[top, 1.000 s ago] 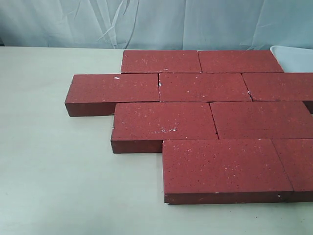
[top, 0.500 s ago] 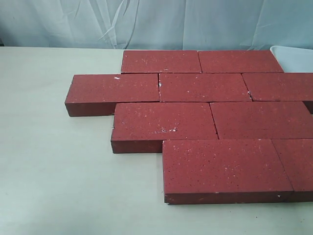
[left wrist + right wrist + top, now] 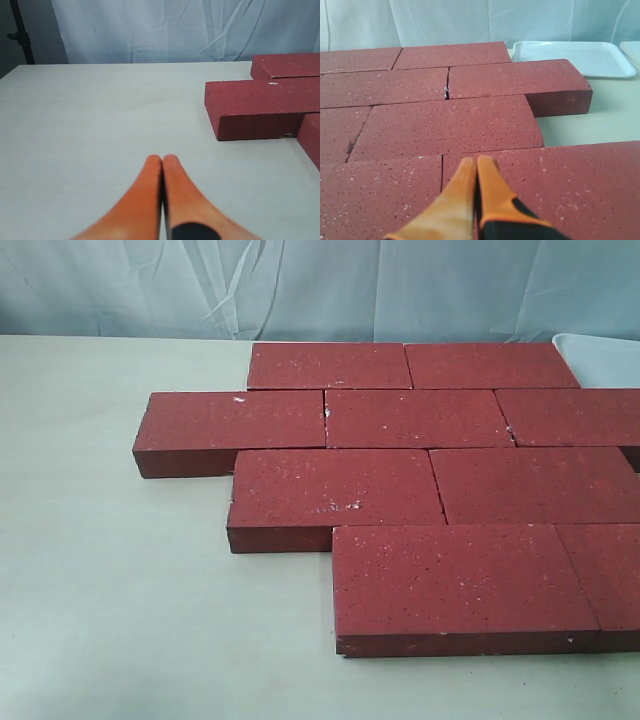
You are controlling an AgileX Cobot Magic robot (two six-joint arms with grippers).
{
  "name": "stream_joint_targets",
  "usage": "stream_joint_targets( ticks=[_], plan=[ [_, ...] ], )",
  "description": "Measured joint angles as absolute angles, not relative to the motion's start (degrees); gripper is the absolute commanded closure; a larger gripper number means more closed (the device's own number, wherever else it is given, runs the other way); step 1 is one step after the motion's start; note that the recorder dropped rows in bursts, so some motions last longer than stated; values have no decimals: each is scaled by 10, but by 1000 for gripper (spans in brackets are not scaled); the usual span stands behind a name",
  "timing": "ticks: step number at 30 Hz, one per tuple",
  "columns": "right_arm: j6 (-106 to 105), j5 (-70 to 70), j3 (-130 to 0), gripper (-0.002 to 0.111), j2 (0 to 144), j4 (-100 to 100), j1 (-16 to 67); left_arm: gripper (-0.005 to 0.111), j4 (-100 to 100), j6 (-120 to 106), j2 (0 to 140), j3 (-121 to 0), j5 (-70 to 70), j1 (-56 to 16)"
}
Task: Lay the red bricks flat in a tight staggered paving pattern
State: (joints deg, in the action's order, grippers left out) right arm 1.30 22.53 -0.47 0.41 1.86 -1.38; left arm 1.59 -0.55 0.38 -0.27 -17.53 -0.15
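The red bricks (image 3: 420, 418) lie flat on the pale table in four close, staggered rows, running off the right edge of the exterior view. The nearest row's left brick (image 3: 460, 585) sits at the front. Neither gripper shows in the exterior view. My left gripper (image 3: 162, 159) is shut and empty over bare table, well short of the end of a brick (image 3: 260, 107) in the left wrist view. Above the near row of bricks (image 3: 445, 127), my right gripper (image 3: 476, 161) is shut and holds nothing.
A white tray (image 3: 575, 57) lies on the table beyond the far right bricks; its corner (image 3: 600, 352) shows in the exterior view. Pale blue cloth hangs behind the table. Bare tabletop (image 3: 110, 580) stretches left of the bricks.
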Motion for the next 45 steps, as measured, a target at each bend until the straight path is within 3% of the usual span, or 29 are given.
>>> stream_joint_targets(
  ticks=[45],
  plan=[
    [13, 225, -5, 109, 4, 19, -14, 107, 13, 0, 4, -3, -161, -2]
  ],
)
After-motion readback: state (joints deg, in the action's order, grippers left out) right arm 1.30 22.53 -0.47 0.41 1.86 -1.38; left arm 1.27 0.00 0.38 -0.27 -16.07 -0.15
